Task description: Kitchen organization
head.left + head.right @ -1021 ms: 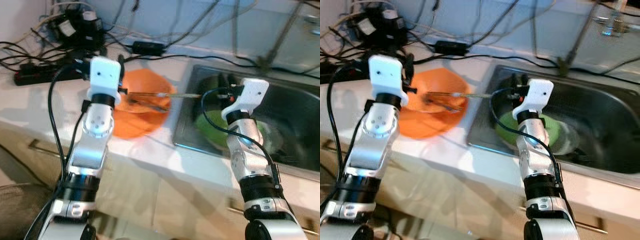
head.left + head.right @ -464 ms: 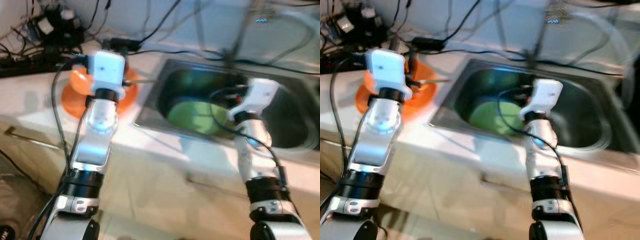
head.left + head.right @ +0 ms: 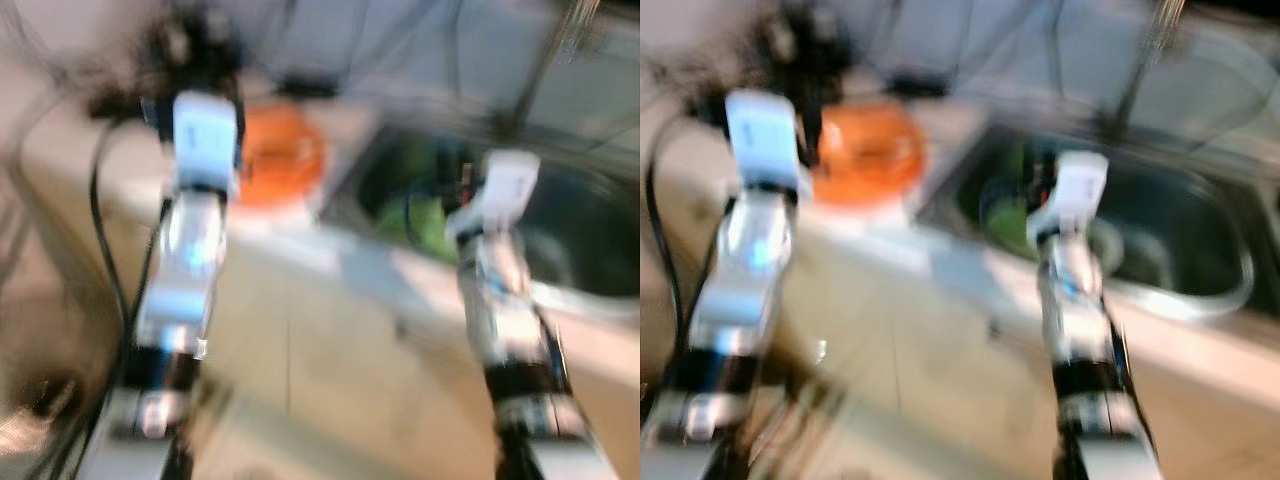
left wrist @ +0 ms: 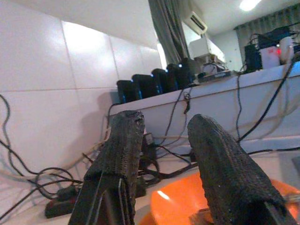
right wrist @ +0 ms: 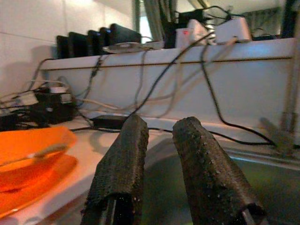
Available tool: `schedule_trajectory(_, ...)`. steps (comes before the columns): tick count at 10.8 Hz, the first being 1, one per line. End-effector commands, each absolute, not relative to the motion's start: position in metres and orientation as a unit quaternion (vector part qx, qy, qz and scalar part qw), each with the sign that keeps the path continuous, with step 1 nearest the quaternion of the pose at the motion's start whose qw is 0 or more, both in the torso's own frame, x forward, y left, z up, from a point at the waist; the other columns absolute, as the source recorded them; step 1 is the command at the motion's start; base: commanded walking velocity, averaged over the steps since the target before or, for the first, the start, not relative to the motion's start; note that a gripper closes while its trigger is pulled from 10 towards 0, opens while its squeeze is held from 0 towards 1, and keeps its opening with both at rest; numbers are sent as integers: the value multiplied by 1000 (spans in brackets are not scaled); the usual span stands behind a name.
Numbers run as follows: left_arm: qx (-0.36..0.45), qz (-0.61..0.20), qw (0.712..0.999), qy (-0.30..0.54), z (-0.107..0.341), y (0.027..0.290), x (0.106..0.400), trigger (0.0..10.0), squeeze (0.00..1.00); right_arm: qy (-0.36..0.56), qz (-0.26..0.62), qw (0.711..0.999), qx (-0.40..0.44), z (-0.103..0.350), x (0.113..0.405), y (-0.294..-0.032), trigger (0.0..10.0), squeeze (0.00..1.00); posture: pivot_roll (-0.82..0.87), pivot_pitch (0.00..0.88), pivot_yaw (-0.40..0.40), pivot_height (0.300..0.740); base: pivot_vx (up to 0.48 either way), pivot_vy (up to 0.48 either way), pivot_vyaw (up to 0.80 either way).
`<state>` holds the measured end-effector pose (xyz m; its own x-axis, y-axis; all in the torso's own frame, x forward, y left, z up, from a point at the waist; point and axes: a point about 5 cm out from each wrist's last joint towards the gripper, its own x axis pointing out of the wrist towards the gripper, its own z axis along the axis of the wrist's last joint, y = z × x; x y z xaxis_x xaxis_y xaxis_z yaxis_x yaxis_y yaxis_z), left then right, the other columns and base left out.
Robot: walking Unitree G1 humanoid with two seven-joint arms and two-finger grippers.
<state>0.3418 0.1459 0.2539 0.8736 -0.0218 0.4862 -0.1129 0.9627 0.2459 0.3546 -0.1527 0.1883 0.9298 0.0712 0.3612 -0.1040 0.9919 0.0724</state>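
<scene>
The head views are blurred by motion. An orange bowl [image 3: 285, 155] sits on the pale counter, left of the steel sink [image 3: 1200, 290]. A green dish [image 3: 425, 220] lies inside the sink. My left arm [image 3: 190, 250] is raised in front of the bowl. My left gripper [image 4: 166, 123] is open and empty well up and to the left of the orange bowl [image 4: 178, 206]. My right arm [image 3: 500, 260] reaches toward the sink's near edge. My right gripper [image 5: 161, 124] is open with a narrow gap and holds nothing. The orange bowl [image 5: 28, 150], with a thin utensil [image 5: 40, 151] resting in it, lies beside it.
Black cables [image 5: 154, 65] and a power strip [image 4: 61, 206] run along the tiled wall behind the counter. A faucet [image 3: 1150, 50] rises behind the sink. Several dark devices [image 4: 154, 82] stand on a ledge above. Cabinet fronts [image 3: 330, 370] fill the space below the counter.
The whole picture has shifted and blurred, so the camera is moving; more of the cabinet front shows now. Both arms keep the same raised pose, with nothing taken hold of.
</scene>
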Motion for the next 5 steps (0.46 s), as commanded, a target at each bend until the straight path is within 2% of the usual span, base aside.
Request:
schedule_trajectory(1,136,8,959,-248,254,141,342,10000,0,-182,40,982,42,189,354,-156,10000,0,224,30,-24,740,0,0,0)
schedule_trajectory(4,113,-45,970,-211,236,130,342,10000,0,-176,43,982,48,186,354,-153,10000,0,225,13,-18,740,0,0,0)
schedule_trajectory(5,138,-72,968,-197,220,121,336,10000,0,-162,42,985,52,177,354,-152,10000,0,225,14,-17,740,0,0,0)
